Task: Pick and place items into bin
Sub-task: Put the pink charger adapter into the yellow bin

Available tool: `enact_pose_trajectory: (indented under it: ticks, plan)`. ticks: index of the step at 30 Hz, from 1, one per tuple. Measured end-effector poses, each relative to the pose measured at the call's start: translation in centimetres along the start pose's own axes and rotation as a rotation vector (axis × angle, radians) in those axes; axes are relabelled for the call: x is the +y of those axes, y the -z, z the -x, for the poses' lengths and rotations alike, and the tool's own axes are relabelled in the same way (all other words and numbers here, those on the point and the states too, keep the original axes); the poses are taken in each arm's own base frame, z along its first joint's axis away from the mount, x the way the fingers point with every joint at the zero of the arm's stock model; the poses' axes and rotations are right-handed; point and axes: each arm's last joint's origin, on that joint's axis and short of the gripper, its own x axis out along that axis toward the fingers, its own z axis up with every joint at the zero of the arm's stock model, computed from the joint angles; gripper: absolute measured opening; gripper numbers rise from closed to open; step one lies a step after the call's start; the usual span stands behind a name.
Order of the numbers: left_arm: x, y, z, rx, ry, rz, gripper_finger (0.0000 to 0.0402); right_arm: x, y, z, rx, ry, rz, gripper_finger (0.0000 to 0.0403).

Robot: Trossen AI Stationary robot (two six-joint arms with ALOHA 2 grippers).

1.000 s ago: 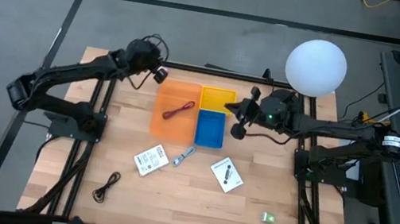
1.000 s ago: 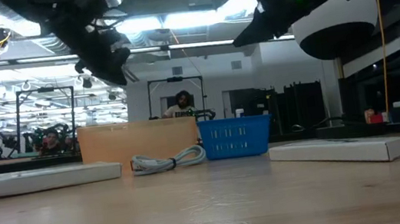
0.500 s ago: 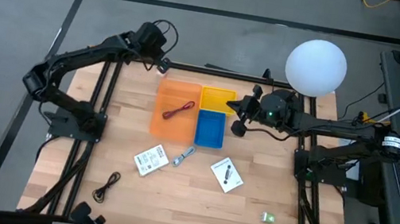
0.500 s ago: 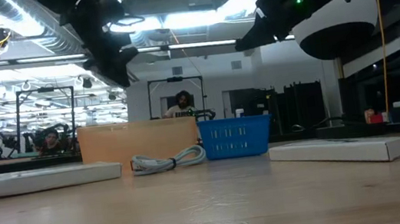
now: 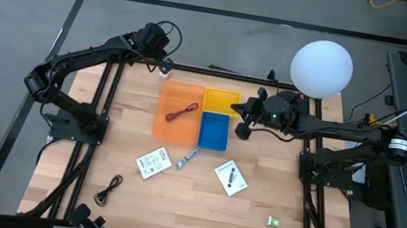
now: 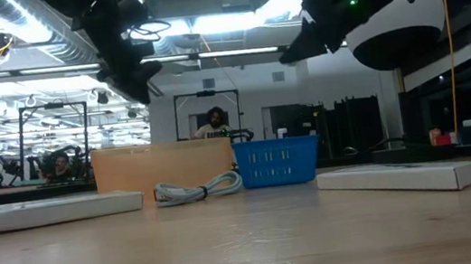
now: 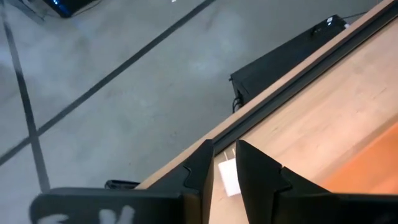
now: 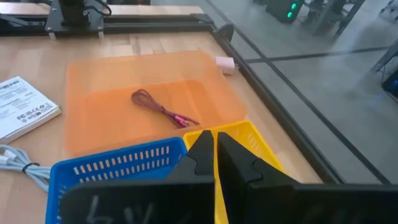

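The thin red cable (image 5: pixel 182 111) lies in the orange bin (image 5: pixel 164 128), next to a yellow bin (image 5: pixel 222 99) and a blue bin (image 5: pixel 213 134). On the table lie two flat white boxes (image 5: pixel 153 162) (image 5: pixel 231 177), the light grey-blue cable (image 5: pixel 187 157), the black cable (image 5: pixel 108 190) and a green piece (image 5: pixel 272 221). A tiny pink piece (image 5: pixel 165 75) rests on the wood by the orange bin's far left corner. My left gripper (image 7: pixel 226 163) hangs above that piece with a narrow gap, high off the table (image 6: pixel 129 68). My right gripper (image 8: pixel 213 148) is shut and raised over the yellow and blue bins.
A white globe (image 5: pixel 321 67) stands at the table's far right corner, close to my right arm. The bins take up the far middle of the table. A black frame rail runs along the far edge (image 7: pixel 292 81). A person (image 6: pixel 214 121) sits in the room behind.
My left arm has swung back and its gripper has moved a little toward the table's far edge, from over the orange bin's far left corner to the table edge beside it. The items have stayed where they were.
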Motion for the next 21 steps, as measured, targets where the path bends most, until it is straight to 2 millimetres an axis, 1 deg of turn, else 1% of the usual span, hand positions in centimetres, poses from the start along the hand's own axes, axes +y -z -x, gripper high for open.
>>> enact_pose_trajectory:
  ticks: [7, 12, 14, 17, 21]
  plan:
    - [-0.3, 0.2, 0.1, 0.014, 0.019, 0.013, 0.0124, 0.0, 0.2, 0.0, 0.023, -0.002, 0.002, 0.0004]
    - [-0.5, 0.4, 0.0, 0.044, 0.097, 0.027, 0.0172, 0.1, 0.2, 0.0, 0.024, -0.004, 0.003, 0.0004]
    - [-0.7, 0.6, -0.2, 0.065, 0.129, 0.041, 0.0189, 0.1, 0.2, 0.0, 0.024, -0.005, 0.001, 0.0004]
    - [-0.9, 0.8, -0.7, 0.091, 0.129, 0.047, 0.0210, 0.1, 0.2, 0.0, 0.024, -0.004, -0.023, 0.0004]
    - [-1.2, 1.0, -1.7, 0.123, 0.116, 0.054, 0.0229, 0.1, 0.2, 0.0, 0.024, -0.004, -0.024, 0.0004]
